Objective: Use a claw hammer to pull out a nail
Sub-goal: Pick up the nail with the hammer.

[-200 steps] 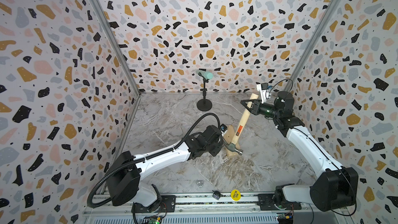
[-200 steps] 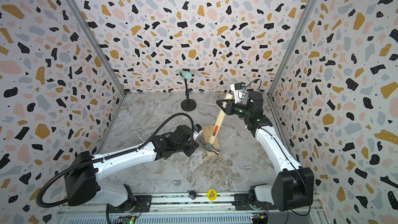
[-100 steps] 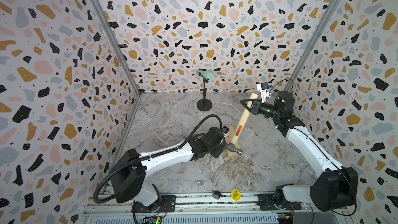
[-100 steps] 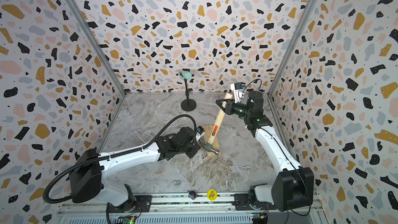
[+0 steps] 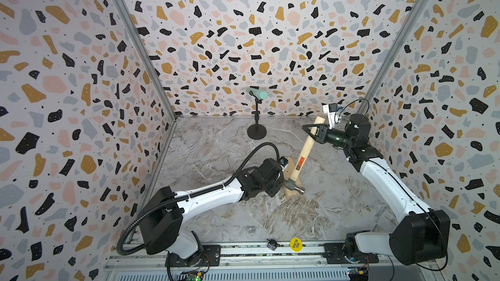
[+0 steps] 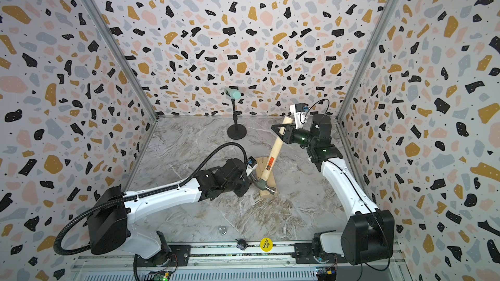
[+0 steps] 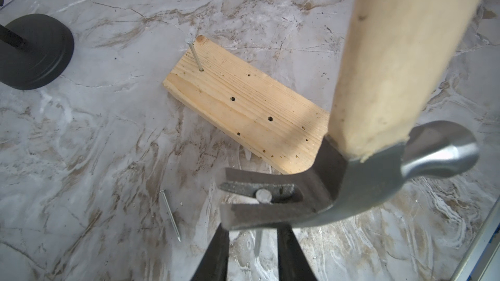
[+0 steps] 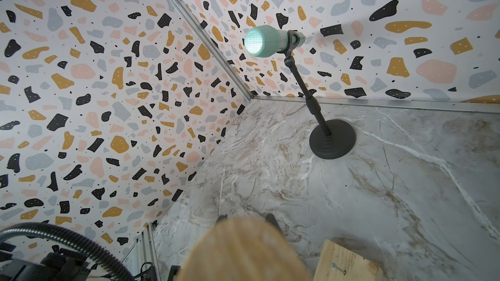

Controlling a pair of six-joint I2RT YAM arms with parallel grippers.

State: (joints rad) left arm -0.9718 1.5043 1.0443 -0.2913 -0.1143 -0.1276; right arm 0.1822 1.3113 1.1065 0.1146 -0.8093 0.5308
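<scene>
The wooden block (image 5: 290, 163) lies flat on the marbled worktop (image 5: 216, 144). All places below are taken from this block.

- The claw hammer (image 5: 305, 147) has its steel head at the block's end nearest the arm bases. Its handle slants up over the block toward the far end, as seen in both top views (image 6: 276, 147).
- In the left wrist view the claw hammer (image 7: 378, 179) overlaps one end corner of the wooden block (image 7: 243, 104). The forked claw reaches past that end, over bare worktop. Whether steel touches wood, cannot tell.
- The right tool (image 5: 311, 130) is clamped on the handle close to its butt, high above the block's far end. In the right wrist view the butt of the claw hammer (image 8: 243, 250) fills the foreground, blurred, between two dark fingertips.
- The nail (image 7: 263, 195) is out of the block. Its flat head sits in the claw's slot and its shank hangs below the claw, just off the block's end.
- The left tool (image 7: 254, 241) is under the claw, beside that same end. Its two dark fingers (image 7: 216, 252) stand narrowly apart with the shank between them. A gap shows on either side and no contact is visible.
- A standing nail (image 7: 196, 55) leans in the block near the opposite end, and several empty holes dot the block's face.
- A loose nail (image 7: 170, 214) lies flat on the worktop beside the block's long edge, apart from it.
- The microphone stand (image 5: 256, 131) is beyond the block's far end, well apart.
</scene>
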